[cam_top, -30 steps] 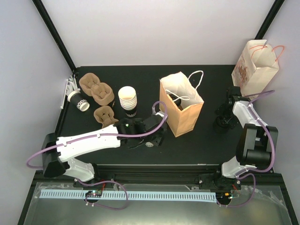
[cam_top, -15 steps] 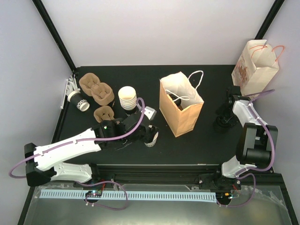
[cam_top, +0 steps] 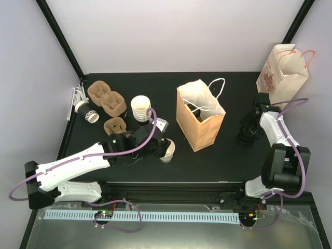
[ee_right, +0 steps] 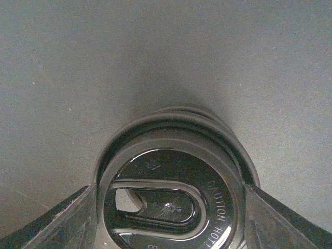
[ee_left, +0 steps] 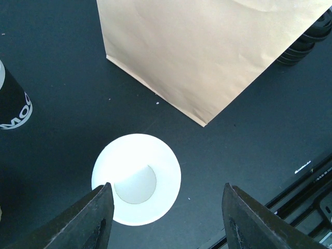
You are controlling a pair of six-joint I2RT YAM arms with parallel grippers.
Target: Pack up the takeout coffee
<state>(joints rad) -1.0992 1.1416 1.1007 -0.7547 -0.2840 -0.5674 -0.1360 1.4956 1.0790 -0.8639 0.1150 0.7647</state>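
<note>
Between the left fingers (ee_left: 96, 220), which stand spread and released, an open white cup (ee_left: 136, 179) sits upright on the black tabletop (ee_left: 62, 62). Its rim lies just at the finger on the left of the wrist view and is clear of the other finger. Beyond those fingers rises the brown paper bag (ee_left: 207, 46). Off to their left shows the dark printed band of a stack of cups (ee_left: 11, 104). Farther out on that side are a lone cup (cam_top: 87, 111) lying on its side and the brown cup carriers (cam_top: 106, 98). Between the right fingers (ee_right: 62, 218) sits a stack of black lids (ee_right: 171, 202), the top lid close against both of them. Whether they clench it or only flank it, I cannot tell. Behind the right fingers stands a printed bag (cam_top: 282, 72).
</note>
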